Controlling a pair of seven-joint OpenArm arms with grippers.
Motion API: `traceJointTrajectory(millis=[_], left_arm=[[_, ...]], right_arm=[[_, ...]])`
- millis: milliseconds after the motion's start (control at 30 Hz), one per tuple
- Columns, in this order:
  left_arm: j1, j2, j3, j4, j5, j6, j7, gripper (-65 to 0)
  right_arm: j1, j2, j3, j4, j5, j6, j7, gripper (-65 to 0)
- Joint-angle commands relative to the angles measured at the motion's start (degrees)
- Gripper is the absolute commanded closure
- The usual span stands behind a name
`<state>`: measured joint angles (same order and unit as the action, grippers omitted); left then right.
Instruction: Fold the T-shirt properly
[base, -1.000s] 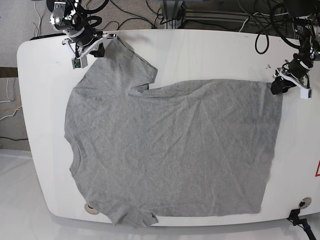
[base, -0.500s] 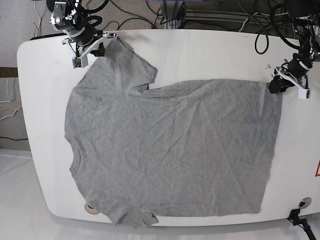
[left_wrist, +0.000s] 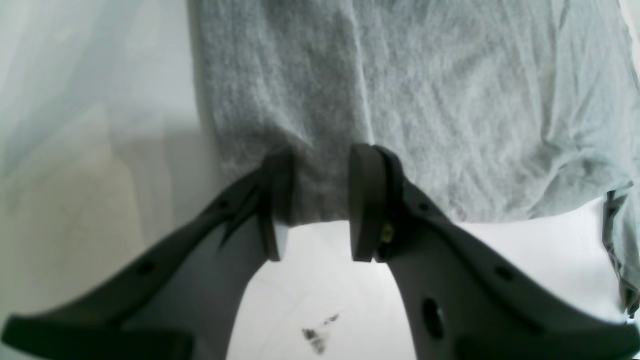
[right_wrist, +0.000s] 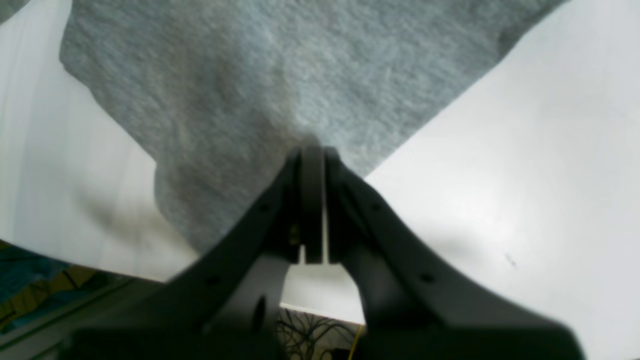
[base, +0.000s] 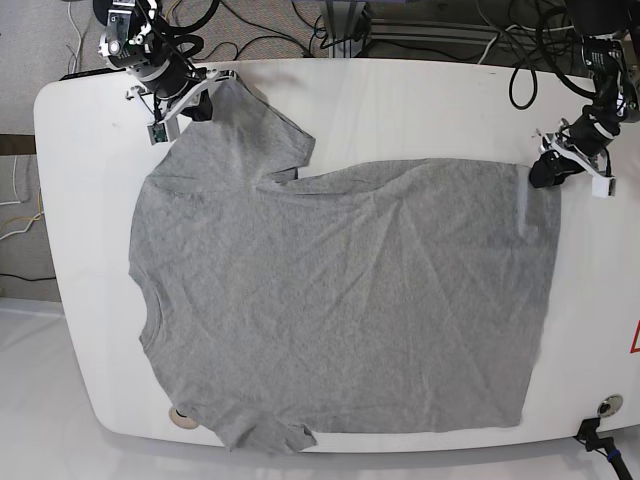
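**T-shirt spread out, folding at an early stage**

The T-shirt (base: 340, 300) lies across the white table (base: 420, 110), its body broad, one sleeve projecting at the far edge. Most folding appears outstanding. Beyond, both arms reach in from the far side, angled downward: left fingers (left_wrist: 320, 205) parted over a corner, right fingers (right_wrist: 312, 205) closed at the sleeve; grip on cloth unconfirmed.

T-shirt (base: 340, 290), one: heather-grey, short-sleeved, large. Spread out over the white surface, soft wrinkles throughout. One sleeve juts toward the far left; another bit of cloth pokes out at the near left edge. Far edge: dips beside the sleeve, then runs on to the far right corner, lightly creased. Left side wavy; right side fairly straight, slanting inward toward the near right corner. Near edge nearly straight on the right.
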<state>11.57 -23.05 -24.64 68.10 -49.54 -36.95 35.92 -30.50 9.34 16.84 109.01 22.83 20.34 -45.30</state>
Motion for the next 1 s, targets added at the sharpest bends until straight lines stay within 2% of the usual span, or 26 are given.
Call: traceJointTrajectory(millis=[0,433,633,967], left_arm=[[-0.5,-0.7,0.0,-0.3,-0.5,-0.3,-0.6,-18.5],[-2.4,0.0,4.5,-2.7,0.1,-0.6,0.3,-18.3],[-3.6,0.0,4.6,-4.5,-0.8,-0.9,1.5,-18.9],[-4.4,-0.2,4.1,-6.3,0.3,-1.4,0.2,-18.1]], right_arm=[[0.1,0.4,0.2,0.6,0.7,0.0,0.9,0.0],[0.4,0.5,0.1,0.0,0.8,-0.5,0.8,0.0],[0.5,0.5,0.2,-0.2,1.0,-0.4,0.6,0.0],[0.4,0.7,0.2,-0.6,1.3,-0.3,0.6,0.0]])
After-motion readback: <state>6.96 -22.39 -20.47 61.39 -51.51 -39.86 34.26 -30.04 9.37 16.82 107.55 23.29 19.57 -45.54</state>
